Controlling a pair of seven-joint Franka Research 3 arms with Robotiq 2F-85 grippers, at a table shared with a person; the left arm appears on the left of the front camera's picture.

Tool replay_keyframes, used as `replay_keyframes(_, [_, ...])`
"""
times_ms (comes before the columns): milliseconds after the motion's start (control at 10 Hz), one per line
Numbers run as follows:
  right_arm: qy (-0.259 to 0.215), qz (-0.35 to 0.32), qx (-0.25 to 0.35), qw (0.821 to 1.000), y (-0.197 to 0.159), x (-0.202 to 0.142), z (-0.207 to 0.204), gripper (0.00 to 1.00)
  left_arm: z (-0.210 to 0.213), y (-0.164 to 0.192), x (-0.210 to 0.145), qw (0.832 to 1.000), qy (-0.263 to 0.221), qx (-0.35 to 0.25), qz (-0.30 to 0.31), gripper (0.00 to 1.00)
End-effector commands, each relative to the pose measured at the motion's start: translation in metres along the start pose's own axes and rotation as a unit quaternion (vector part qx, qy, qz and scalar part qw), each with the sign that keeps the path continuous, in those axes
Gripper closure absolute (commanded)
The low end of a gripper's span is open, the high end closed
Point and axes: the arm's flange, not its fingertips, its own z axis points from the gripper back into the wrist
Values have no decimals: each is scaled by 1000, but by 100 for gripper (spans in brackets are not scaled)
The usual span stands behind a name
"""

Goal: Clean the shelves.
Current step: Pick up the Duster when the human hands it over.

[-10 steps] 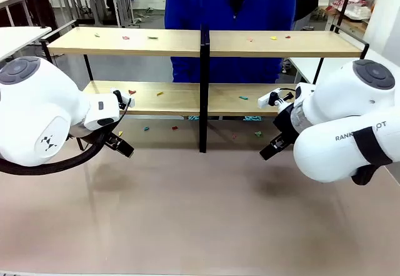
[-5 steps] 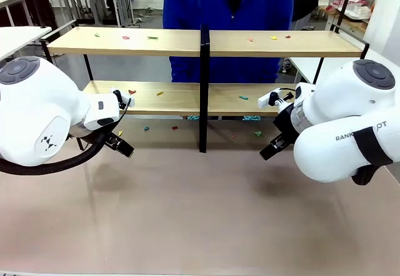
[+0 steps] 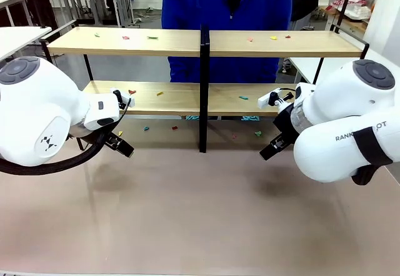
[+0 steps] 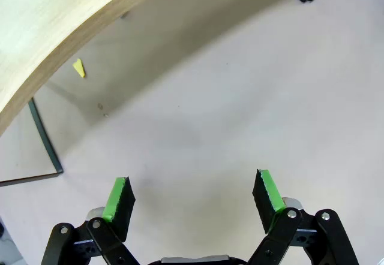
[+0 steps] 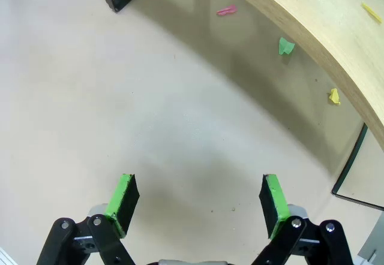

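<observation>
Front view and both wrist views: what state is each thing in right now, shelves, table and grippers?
upper shelf: not clean, small coloured scraps scattered on it.
lower shelf: not clean, a few scraps on it.
table: scraps lying under the rack, bare nearer the arms.
left gripper: open, empty, over the table.
right gripper: open, empty, over the table.

The white, rounded left arm (image 3: 37, 117) and right arm (image 3: 350, 126) had grey caps; a black cable (image 3: 62, 162) ran under the left; the left gripper (image 4: 193, 181) and right gripper (image 5: 198, 181) were black with green pads (image 4: 118, 196)
</observation>
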Motion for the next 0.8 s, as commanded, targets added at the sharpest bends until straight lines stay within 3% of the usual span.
replay_keyframes(0, [0, 0, 0, 1000, 0, 0, 0, 0, 0, 0, 0, 1000, 0, 0, 0, 0])
replay_keyframes(200, [7, 12, 12, 1000, 4, 6, -4, 0, 0, 0, 0, 1000, 0, 0, 0, 0])
replay_keyframes(300, [1, 24, 5, 1000, 7, 4, 10, 0, 23, -2, -8, 999, -6, -36, -23, 0])
replay_keyframes(500, [-2, 44, 0, 999, -1, -13, 66, 0, 98, -10, -42, 996, -42, -60, -53, 0])
replay_keyframes(700, [-26, 49, 32, 998, -17, -37, 131, 0, 172, -17, -81, 987, -89, -102, -91, 0])
